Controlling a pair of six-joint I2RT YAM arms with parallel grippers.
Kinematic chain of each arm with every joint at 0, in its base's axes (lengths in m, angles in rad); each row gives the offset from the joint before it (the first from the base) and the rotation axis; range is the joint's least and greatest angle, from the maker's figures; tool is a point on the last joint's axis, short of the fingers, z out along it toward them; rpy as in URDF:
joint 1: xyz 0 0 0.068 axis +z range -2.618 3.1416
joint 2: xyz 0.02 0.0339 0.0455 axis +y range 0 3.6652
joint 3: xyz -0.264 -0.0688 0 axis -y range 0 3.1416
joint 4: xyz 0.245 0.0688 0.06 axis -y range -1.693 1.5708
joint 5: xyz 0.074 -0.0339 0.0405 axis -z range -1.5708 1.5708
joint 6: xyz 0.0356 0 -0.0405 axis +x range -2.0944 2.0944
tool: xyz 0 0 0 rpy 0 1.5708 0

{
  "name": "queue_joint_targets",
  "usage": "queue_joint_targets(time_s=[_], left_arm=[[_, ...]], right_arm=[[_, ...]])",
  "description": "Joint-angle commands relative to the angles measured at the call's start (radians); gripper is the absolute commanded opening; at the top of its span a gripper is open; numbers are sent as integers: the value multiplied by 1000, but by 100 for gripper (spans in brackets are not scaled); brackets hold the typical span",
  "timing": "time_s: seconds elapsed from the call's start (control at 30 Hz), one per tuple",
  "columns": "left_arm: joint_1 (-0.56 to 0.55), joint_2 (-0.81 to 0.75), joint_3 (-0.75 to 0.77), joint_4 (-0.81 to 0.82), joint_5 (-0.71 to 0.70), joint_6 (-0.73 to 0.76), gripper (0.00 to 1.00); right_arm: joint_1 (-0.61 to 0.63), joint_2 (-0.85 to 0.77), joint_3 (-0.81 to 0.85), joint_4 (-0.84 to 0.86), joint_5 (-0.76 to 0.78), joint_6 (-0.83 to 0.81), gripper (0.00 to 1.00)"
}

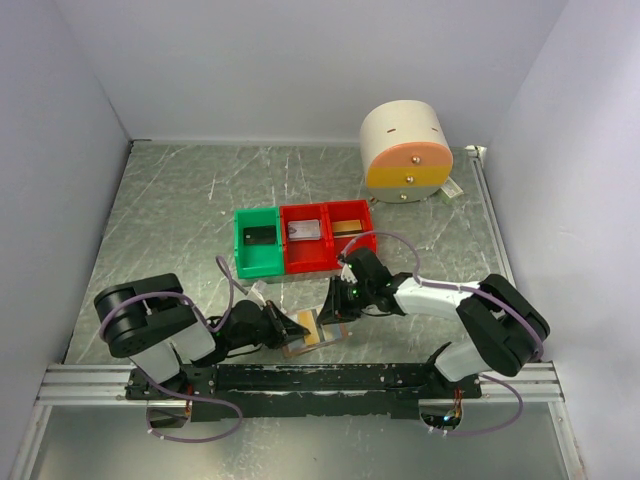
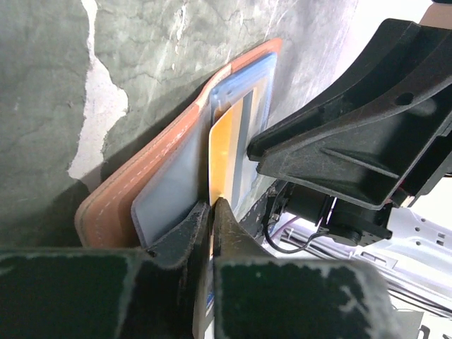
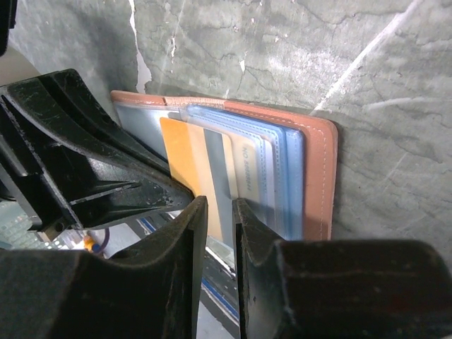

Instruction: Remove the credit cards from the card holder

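Left gripper [image 2: 213, 208]: fingers pinched on the near edge of the orange card [image 2: 224, 148]. Card lies half-sleeved in the open card holder [image 2: 113, 205] on the table [image 1: 180, 220], its long axis running roughly crosswise to that gripper. Right gripper [image 3: 220, 205]: partly open over the holder's sleeves on the opposite side.

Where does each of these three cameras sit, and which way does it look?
Top external: above and behind the arms, looking down on the table, bins and both arm bases.
Left wrist: on the left arm, looking along the left claw at the orange card in the card holder; the right claw intrudes.
Right wrist: on the right arm, looking past the right claw's fingers at the card holder from the opposite side.
Shared: both wrist views show the card holder.
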Motion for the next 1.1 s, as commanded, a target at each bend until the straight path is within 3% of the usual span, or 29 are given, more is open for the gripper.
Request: queue_joint_targets(time_s=[0.0,0.13,0.3,0.53,0.67,1.07], left_arm=[[4,-17,-12,32,-8,3,7],[5,-60,-33,-10,-22,-2,7],[5,-141,-4,-178,-37,19,7],[4,-216,61,-321,-56,66,36],[5,-192,48,-254,-61,57,38],[5,51,-4,213,-11,20,33]], right_arm=[[1,51,11,-192,149,-91,22],[-3,64,76,-279,217,-151,22],[-3,72,82,-258,187,-150,22],[-2,73,25,-181,125,-104,22],[-1,71,13,-171,119,-99,22],[-2,71,15,-168,117,-100,22]])
